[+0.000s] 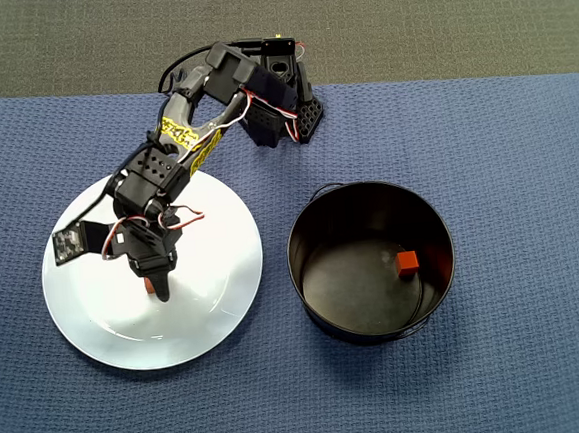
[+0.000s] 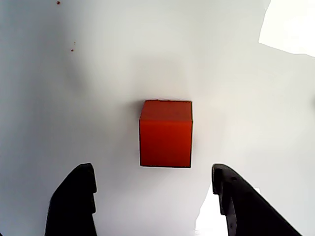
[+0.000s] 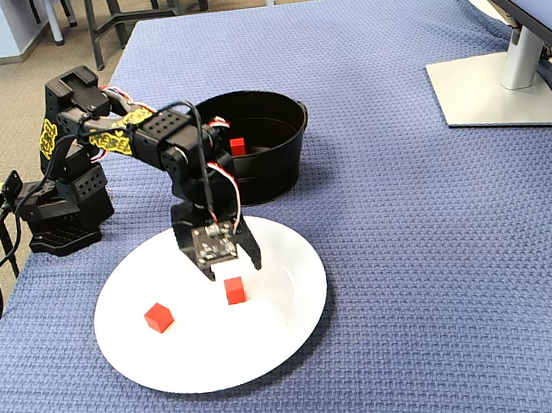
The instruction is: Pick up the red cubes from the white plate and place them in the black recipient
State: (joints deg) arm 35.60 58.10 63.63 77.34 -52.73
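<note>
- In the fixed view, one red cube sits near the middle of the white plate, directly under the jaws of the arm.
- The wrist view shows the same cube close up, resting flat on the plate's glossy surface, with its top face and one side face visible.
- The jaws are spread wide apart and hold nothing. The two black fingertips enter from the lower edge of the wrist view, one to each side of the cube, and neither touches it.
- In the overhead view the cube on the plate is mostly hidden by the arm's head; only a sliver of orange-red shows beside the fingers.
- A second red cube lies on the plate to the left in the fixed view, apart from the first and nearer the rim. The overhead view does not show it; the arm covers that part of the plate.
- A third red cube rests on the floor of the black recipient, towards the right wall in the overhead view. The fixed view shows it too, inside the pot.
- The pot stands just beside the plate, their rims near each other without touching.
- Both rest on the counter, which is covered by a blue woven cloth.
- The arm's base stands at the counter's edge, and a monitor stand sits at the far right in the fixed view.
</note>
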